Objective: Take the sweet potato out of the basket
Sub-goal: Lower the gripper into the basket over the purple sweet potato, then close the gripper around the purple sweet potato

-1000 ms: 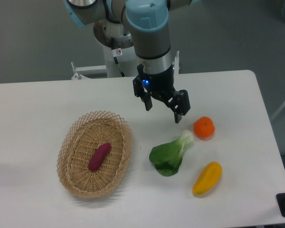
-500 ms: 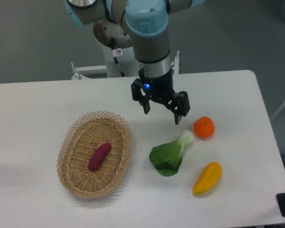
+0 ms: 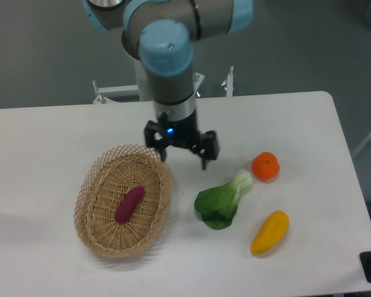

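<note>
The sweet potato (image 3: 130, 204), a small reddish-purple tuber, lies slanted in the middle of the oval wicker basket (image 3: 93, 229) at the left of the table. My gripper (image 3: 183, 156) hangs above the table just past the basket's upper right rim, up and to the right of the sweet potato. Its two black fingers are spread wide apart with nothing between them, so it is open.
A green bok choy (image 3: 222, 203) lies right of the basket. A round orange fruit (image 3: 266, 166) sits further right, and a yellow-orange pepper (image 3: 270, 232) lies below it. The table's right edge runs near these.
The arm has swung left, carrying the gripper from above the bok choy to the basket's upper right rim. The produce has not moved.
</note>
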Robot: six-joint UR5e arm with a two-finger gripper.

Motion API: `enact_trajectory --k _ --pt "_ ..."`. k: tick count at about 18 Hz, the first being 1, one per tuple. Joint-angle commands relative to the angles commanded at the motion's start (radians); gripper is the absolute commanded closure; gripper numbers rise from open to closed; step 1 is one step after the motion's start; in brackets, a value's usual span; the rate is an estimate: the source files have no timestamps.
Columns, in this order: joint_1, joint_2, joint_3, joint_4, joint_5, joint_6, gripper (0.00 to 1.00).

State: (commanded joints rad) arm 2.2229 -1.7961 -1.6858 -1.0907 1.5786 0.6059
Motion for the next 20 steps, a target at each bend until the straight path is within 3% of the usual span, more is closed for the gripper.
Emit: enact_trajectory --k 2,5,10,13,20 --pt "-0.017 -0.038 -0.008 0.009 -0.025 0.002 0.00" --pt "-0.052 -0.101 -0.012 0.067 -0.028 0.002 0.00" --pt "-0.081 -0.146 -0.063 0.159 -0.031 -0.005 0.00" --pt "-0.106 -0.157 -0.110 0.247 -0.028 -0.006 0.00" --pt "-0.121 -0.201 -0.115 0.253 -0.023 -0.011 0.00"
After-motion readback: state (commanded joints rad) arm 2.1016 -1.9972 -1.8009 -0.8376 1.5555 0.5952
